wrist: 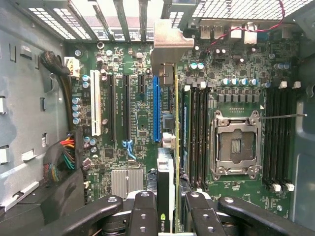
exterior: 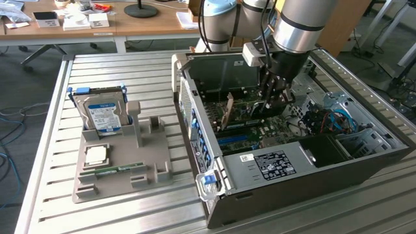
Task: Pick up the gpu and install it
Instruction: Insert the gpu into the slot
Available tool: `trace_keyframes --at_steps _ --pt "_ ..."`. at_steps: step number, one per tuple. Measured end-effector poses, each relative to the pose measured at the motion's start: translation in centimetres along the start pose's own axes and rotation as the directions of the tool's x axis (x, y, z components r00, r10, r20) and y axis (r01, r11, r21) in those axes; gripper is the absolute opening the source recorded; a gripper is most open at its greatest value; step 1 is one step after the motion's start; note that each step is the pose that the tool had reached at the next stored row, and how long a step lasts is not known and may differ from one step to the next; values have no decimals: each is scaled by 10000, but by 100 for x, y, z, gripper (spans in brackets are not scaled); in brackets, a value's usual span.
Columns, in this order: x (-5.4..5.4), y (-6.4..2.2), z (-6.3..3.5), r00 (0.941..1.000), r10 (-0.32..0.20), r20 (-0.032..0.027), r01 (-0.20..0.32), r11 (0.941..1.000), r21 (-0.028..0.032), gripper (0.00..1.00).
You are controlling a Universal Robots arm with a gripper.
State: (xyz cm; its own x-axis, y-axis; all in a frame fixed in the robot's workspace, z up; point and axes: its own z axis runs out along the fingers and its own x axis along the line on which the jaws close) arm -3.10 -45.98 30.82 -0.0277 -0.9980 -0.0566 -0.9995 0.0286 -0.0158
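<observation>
You've got the gpu [wrist: 166,182] right in the gripper [wrist: 170,201]. The two fingers [wrist: 145,211] sit one on each face of the card and are closed on it. In the wrist view you're looking straight down its thin top edge.

Here's the relation that counts: the card's long axis runs away from the gripper toward the rear wall [wrist: 120,17] of the case [exterior: 312,175], parallel to the slots. Its silver bracket [wrist: 170,49] leads at the far end, close up against the rear openings. You're holding it by the end away from the bracket.

The card stands on edge over the board [wrist: 142,123], just beside the blue slot [wrist: 156,108], on the side toward the socket [wrist: 235,142]. It looks squared up with the slot rows, not skewed. You can't tell from here whether its lower edge is touching a slot or hanging just clear of it.

From outside, your arm drops steeply into the open case from above, with the gripper [exterior: 272,100] deep inside and pointing down at the board.
</observation>
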Motion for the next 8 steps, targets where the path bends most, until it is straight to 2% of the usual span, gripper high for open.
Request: trace_keyframes --at_steps 8 --pt "1 12 11 10000 -1 0 1 10000 0 27"
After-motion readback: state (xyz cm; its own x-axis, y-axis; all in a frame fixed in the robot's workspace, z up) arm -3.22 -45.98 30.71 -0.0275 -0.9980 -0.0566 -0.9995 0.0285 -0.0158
